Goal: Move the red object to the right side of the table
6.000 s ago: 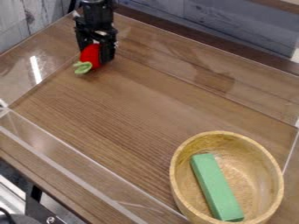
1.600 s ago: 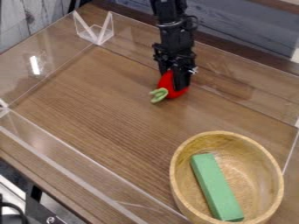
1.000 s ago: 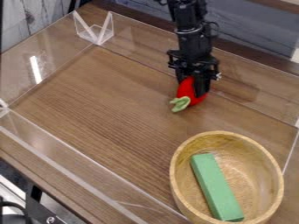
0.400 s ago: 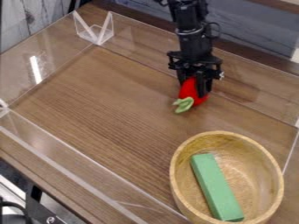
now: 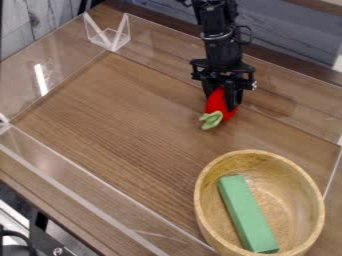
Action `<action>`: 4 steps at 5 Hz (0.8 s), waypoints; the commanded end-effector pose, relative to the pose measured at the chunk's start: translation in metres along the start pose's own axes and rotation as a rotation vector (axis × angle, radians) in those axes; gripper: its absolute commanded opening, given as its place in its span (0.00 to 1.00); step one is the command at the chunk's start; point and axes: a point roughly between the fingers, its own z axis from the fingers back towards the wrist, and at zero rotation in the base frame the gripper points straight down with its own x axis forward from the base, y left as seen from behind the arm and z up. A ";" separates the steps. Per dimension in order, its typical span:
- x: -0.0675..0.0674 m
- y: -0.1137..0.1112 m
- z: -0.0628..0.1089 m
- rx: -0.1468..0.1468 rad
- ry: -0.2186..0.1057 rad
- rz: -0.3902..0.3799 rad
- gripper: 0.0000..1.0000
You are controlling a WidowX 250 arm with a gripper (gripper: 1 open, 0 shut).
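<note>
Most of the job looks done, judging by where things lie. The end effector (image 5: 222, 98) points steeply down and is clamped on the red object (image 5: 215, 108), a small red toy fruit whose pale green leafy end sticks out below and to the left of the fingertips. The fruit sits at or just above the table (image 5: 120, 130); whether its underside is touching the wood cannot be told from this view.

As the picture shows it, the end effector stands right of the middle of the table, toward the far wall. Below it and further right, nearer the camera, is a round wooden bowl (image 5: 211, 190) with a green block (image 5: 246, 212) lying inside. The fruit is apart from the bowl, with bare wood between them.

What is left, in my judgement, is small: perhaps a little more travel toward the right wall if the spot is not yet far enough over, then setting the fruit down, letting go of it, and lifting clear. The fruit is not yet released.
</note>
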 end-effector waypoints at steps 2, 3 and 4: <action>0.003 0.019 0.010 0.022 -0.024 0.000 0.00; 0.001 0.019 0.006 0.025 -0.028 0.044 0.00; 0.000 0.019 0.003 0.029 -0.032 0.087 0.00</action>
